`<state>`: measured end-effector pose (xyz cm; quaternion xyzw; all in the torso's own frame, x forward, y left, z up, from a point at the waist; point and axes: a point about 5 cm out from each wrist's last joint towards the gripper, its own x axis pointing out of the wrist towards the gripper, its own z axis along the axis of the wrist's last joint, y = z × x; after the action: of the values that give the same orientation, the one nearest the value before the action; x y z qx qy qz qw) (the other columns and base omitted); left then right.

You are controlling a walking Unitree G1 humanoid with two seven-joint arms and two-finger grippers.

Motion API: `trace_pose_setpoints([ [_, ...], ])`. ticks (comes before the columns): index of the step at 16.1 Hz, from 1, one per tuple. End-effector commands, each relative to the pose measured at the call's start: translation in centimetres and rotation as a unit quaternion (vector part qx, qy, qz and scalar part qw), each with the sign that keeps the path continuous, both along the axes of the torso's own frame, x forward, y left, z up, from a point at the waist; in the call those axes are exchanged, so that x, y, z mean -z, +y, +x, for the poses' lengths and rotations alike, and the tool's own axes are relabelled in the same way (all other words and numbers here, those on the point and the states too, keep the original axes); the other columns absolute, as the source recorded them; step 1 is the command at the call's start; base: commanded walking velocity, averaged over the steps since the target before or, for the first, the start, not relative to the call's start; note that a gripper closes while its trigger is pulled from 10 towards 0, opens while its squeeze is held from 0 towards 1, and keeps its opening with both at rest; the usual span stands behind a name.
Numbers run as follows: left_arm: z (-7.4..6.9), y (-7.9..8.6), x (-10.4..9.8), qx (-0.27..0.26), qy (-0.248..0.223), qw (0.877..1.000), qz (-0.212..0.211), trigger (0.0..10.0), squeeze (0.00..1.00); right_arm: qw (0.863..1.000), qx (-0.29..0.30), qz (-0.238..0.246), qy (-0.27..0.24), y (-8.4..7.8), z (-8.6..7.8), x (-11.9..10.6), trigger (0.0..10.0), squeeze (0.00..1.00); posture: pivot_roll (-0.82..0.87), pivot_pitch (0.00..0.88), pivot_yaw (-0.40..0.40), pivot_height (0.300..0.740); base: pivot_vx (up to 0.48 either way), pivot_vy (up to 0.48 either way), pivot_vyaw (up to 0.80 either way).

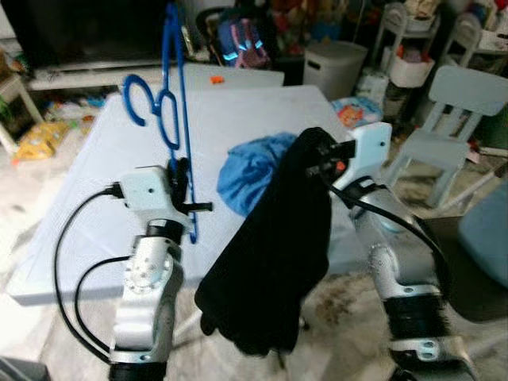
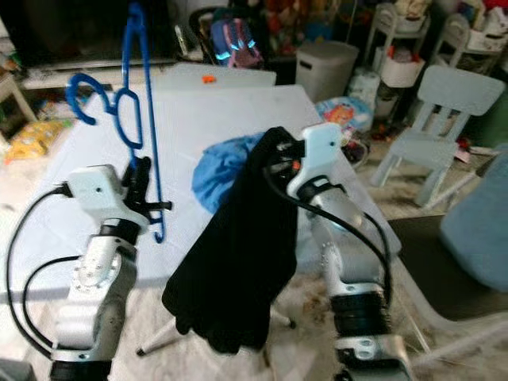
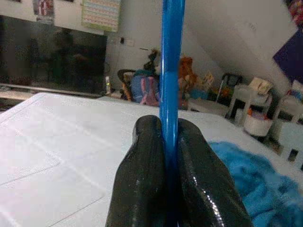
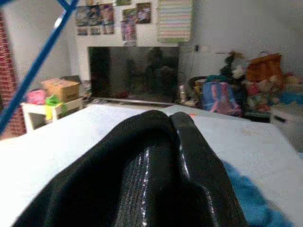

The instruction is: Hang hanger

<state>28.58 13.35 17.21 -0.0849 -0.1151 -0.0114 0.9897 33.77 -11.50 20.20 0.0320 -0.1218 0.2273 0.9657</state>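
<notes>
Left tool (image 1: 184, 208) is clamped tight on the thin rod of a bright blue plastic hanger (image 1: 173, 119), its two black fingers (image 3: 147, 175) pressed against the rod from both sides with no gap between them. That hanger stands nearly upright above the near left part of the pale blue worktop (image 1: 238, 111), its curved hook pointing away to the robot's left and its lower end dropping just below the left tool. Right tool (image 1: 317, 159) is raised over the near right edge of the worktop, and a black cloth garment (image 1: 270, 262) is draped over its fingers and hangs down in a long fold in front of the worktop edge, towards the floor. In the right wrist view the two fingers lie close together with the black fabric (image 4: 109, 189) wrapped over them, so the right tool has hold of the garment. A crumpled blue cloth (image 1: 250, 171) lies on the worktop just behind the black garment, between the two tools and nearer to the right one. Beyond the far edge of the worktop stands a dark television screen (image 4: 132, 71) on a low white stand, and to the right of the worktop sits a small pale blue child's chair (image 1: 448, 127). A white bin (image 1: 335, 67) stands past the far right corner of the worktop.
</notes>
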Motion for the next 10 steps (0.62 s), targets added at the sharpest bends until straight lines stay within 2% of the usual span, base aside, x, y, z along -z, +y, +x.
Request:
trace_pose_setpoints([
  [1, -0.1, 0.5, 0.1, -0.016, 0.005, 1.000, 0.008, 10.0, 0.00, 1.000, -0.010, -0.002, -0.023, 0.5, 0.0, -1.2, 10.0, 0.00, -0.07, 0.000, -0.013, 0.740, 0.000, 0.000, 0.00],
  [4, -0.2, 0.6, 0.3, -0.024, 0.010, 1.000, 0.012, 10.0, 0.00, 1.000, -0.015, -0.007, -0.017, 0.6, 0.2, -1.1, 10.0, 0.00, -0.06, 0.000, -0.019, 0.740, 0.000, 0.000, 0.00],
  [6, -0.1, 0.9, 0.4, -0.039, 0.014, 0.999, 0.021, 10.0, 0.00, 1.000, -0.021, -0.019, -0.015, 1.2, 1.5, -1.5, 10.0, 0.00, -0.07, 0.000, -0.014, 0.740, 0.000, 0.000, 0.00],
  [9, 0.1, 0.8, 0.4, -0.040, 0.017, 0.999, 0.027, 10.0, 0.00, 0.998, -0.032, -0.042, -0.027, 2.5, 5.1, -4.8, 10.0, 0.00, -0.06, 0.000, -0.020, 0.740, 0.000, 0.000, 0.00],
  [10, 0.0, 0.9, 0.1, -0.047, 0.010, 0.998, 0.027, 10.0, 0.00, 0.997, -0.036, -0.050, -0.038, 3.6, 6.6, -7.8, 10.0, 0.00, -0.04, 0.000, -0.043, 0.740, 0.000, 0.000, 0.00],
])
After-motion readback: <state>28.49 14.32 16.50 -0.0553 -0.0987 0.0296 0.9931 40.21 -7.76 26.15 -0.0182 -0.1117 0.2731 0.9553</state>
